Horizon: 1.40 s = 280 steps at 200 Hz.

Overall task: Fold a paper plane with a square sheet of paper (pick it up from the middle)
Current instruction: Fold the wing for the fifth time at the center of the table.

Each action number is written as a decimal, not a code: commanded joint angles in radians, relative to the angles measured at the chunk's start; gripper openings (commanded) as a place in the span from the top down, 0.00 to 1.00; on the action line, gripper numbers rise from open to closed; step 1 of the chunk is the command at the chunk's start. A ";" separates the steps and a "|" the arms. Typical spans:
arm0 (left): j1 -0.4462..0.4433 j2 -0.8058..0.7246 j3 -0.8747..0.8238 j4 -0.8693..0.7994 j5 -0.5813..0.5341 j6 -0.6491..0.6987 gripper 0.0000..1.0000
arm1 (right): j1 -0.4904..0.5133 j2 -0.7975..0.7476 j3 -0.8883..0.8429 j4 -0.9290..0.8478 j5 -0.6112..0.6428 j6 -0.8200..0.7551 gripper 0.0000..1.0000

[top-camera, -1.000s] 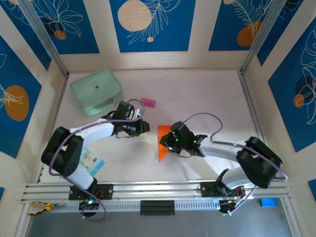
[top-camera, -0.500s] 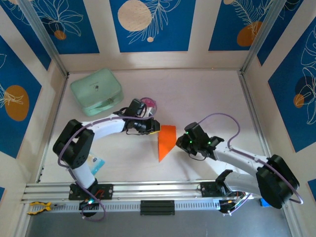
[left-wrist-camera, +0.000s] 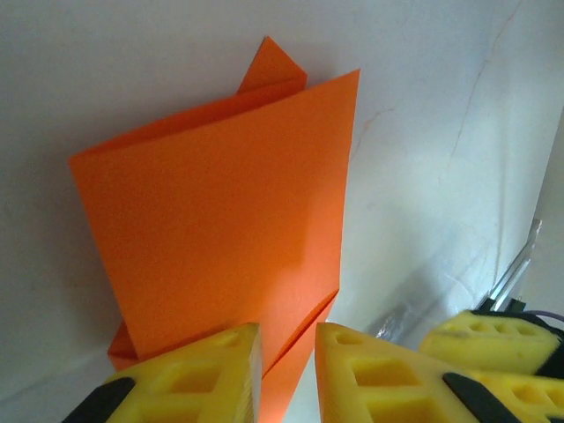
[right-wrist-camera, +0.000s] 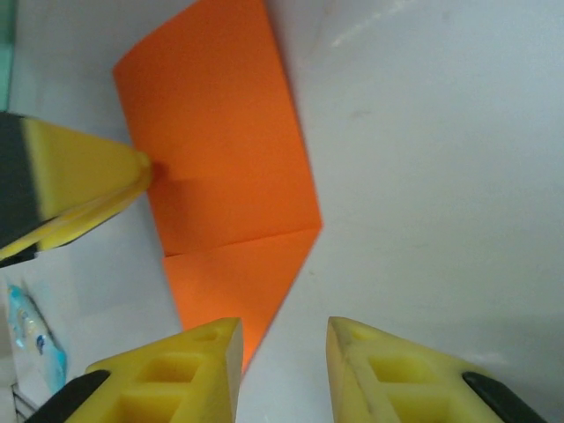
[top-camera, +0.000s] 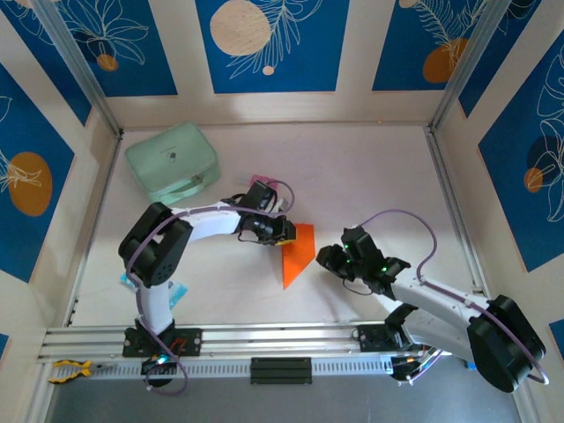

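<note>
The orange sheet of paper (top-camera: 299,252) lies flat on the white table, folded into a narrow shape with a pointed near end. Its layered folds show in the left wrist view (left-wrist-camera: 220,229), and a cross crease shows in the right wrist view (right-wrist-camera: 220,150). My left gripper (top-camera: 286,236) sits at the paper's upper left edge. Its jaws (left-wrist-camera: 286,330) are a narrow gap apart over that edge, holding nothing. My right gripper (top-camera: 327,257) is just right of the paper, open and empty (right-wrist-camera: 282,326), with the paper's tip in front of its left finger.
A mint-green case (top-camera: 173,163) stands at the back left. A small pink block (top-camera: 262,182) peeks out behind the left arm. A blue packet (top-camera: 173,291) lies by the left arm's base. Walls and metal rails enclose the table.
The left arm swung right until its gripper reached the paper's left edge. The right gripper drew back off the paper to the right, and its jaws widened slightly.
</note>
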<state>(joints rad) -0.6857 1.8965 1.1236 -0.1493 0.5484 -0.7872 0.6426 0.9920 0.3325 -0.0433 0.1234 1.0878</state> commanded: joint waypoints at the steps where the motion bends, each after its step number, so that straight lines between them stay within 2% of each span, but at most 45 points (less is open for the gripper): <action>1: -0.004 0.040 0.029 -0.059 -0.029 0.021 0.78 | -0.016 0.007 0.001 0.054 -0.057 -0.052 0.68; 44: 0.003 0.070 -0.053 -0.038 -0.031 0.038 0.81 | -0.120 0.091 0.000 0.090 -0.240 -0.063 0.68; 58: 0.007 0.069 -0.087 -0.013 -0.019 0.043 0.82 | -0.147 0.123 0.002 0.112 -0.295 -0.059 0.65; 78: 0.020 0.066 -0.117 0.009 0.006 0.049 0.82 | -0.162 0.177 0.029 0.107 -0.342 -0.054 0.60; 116: 0.037 0.060 -0.142 0.039 0.044 0.049 0.82 | -0.155 0.312 0.085 0.137 -0.407 -0.024 0.58; 199: 0.040 0.056 -0.144 0.042 0.048 0.051 0.83 | -0.155 0.417 0.124 0.129 -0.359 0.055 0.56; 240: 0.040 0.057 -0.142 0.043 0.052 0.053 0.83 | -0.158 0.449 0.124 0.246 -0.396 0.064 0.58; 280: 0.039 0.055 -0.142 0.040 0.053 0.057 0.83 | -0.173 0.452 0.128 0.291 -0.402 0.060 0.59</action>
<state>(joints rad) -0.6518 1.9343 1.0161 -0.0254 0.6182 -0.7506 0.4774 1.4303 0.4438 0.1753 -0.2626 1.1500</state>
